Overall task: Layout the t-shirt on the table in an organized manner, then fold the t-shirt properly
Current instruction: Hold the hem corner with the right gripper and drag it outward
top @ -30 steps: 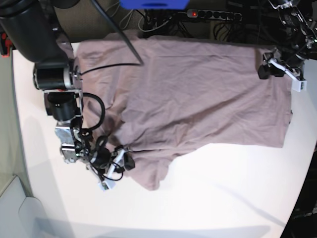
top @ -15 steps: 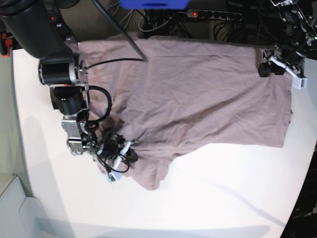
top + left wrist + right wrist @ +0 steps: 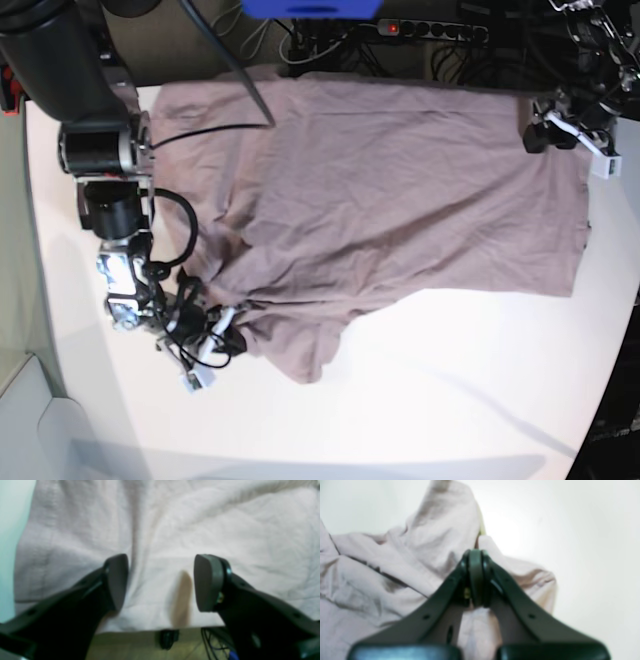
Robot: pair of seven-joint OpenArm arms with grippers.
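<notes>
Nearest the front edge of the large matte white table (image 3: 420,400), a lobe of the wrinkled dusty mauve-brown cotton t-shirt (image 3: 400,190) hangs down toward the viewer, its tip ending on bare tabletop. Just to that lobe's side in the base view, the right gripper (image 3: 228,338), black with white fittings and a tangle of dark cable behind it, sits at the shirt's rumpled near corner; the right wrist view shows its jaws clenched together with a bunched fold of the mauve cloth pinched at their tips and more fabric heaped around them. Beyond, the body of the shirt lies spread wide and fairly flat across the middle of the table, creased, with no print, label or writing that can be read. At the far corner of the cloth, the left gripper (image 3: 562,133) hovers over the shirt's edge; the left wrist view shows its two dark pads standing well apart with only fabric beneath, gripping nothing. Behind the table's far edge lie a black power strip (image 3: 430,30) with a red lit switch and a blue object (image 3: 310,8).
</notes>
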